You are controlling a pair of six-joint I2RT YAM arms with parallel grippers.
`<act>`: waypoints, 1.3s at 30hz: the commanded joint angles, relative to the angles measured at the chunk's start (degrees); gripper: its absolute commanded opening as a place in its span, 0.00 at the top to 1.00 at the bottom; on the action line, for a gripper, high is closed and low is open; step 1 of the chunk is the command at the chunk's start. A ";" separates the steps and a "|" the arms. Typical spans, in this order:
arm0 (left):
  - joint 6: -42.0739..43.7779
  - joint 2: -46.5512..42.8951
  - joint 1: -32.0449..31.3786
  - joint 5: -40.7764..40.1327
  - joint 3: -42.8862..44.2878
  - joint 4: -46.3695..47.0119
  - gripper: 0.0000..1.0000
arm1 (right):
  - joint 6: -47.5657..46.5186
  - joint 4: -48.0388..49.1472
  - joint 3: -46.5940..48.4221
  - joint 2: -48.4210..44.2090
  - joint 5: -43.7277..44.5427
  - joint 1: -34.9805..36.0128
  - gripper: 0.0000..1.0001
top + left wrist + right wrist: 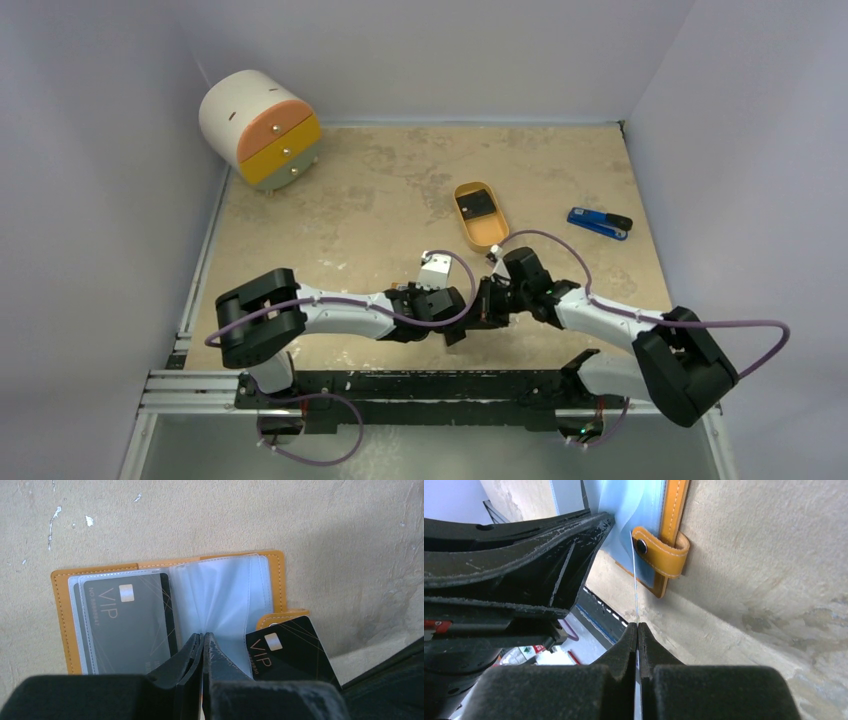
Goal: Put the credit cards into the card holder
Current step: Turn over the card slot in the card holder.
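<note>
In orange card holder [276, 580], black VIP card [125, 625]

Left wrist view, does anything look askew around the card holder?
One black card sits tilted over the card holder snap tab, outside the sleeves, pinched in the right gripper; the sleeved card lies straight.
</note>
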 commanded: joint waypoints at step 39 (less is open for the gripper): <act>-9.04 -25.40 3.64 -8.31 -11.28 -11.75 0.72 | 1.61 17.68 8.78 14.08 -3.94 3.23 1.00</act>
